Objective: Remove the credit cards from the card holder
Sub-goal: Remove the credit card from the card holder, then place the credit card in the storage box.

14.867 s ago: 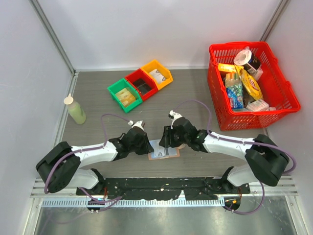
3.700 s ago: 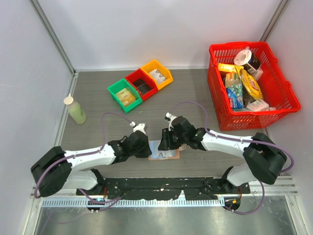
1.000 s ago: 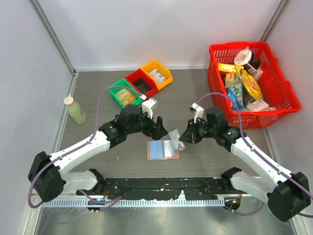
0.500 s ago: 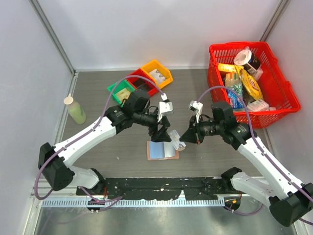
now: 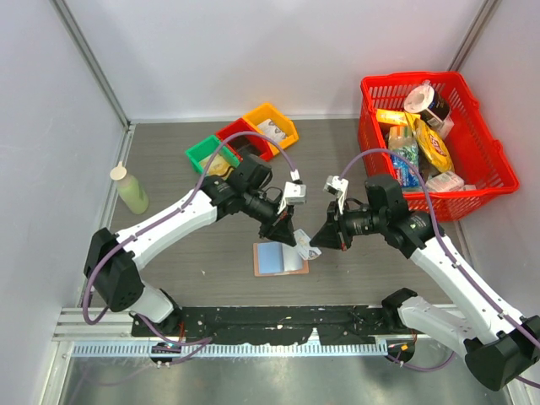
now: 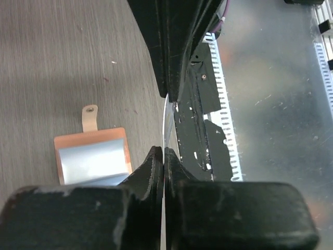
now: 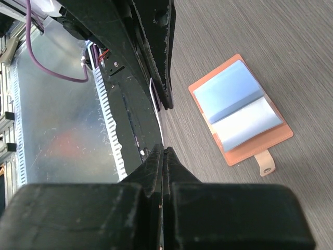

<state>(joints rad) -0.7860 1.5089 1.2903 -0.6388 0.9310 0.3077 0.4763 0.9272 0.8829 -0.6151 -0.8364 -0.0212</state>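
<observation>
- The left gripper (image 6: 163, 152) has its jaws clenched on one edge of a credit card (image 6: 166, 125). We see the card edge-on, as a thin pale line running up the middle of the left wrist view.
- The right gripper (image 7: 163, 150) has its jaws clenched on the opposite edge of what we take to be the same card. In each wrist view the other arm's fingers meet that pale line from the top of the frame.
- We cannot tell whether the jaws pinch one card or several stacked together, because the edge is too thin.
- In the top view the card hangs in the air between the two grippers, well above the card holder (image 5: 281, 258) and not touching it.
- The card holder lies spread open and flat on the surface (image 5: 169, 261) at lower centre of the top view. Its pale blue lining faces up and its snap tab (image 7: 266, 165) sticks out from one edge.
- We judge the task well along, with at least one card out of the holder and lifted.
- What is left is for one arm to let go, for the card to be laid down, and for the pockets to be checked. One leaf looks whiter in the right wrist view, and we cannot tell whether it is lining or another card.
- Farther out are three coloured bins (image 5: 232, 131) at upper centre-left, a bottle (image 5: 132, 190) at the left, and a red basket (image 5: 472, 201) at upper right.
</observation>
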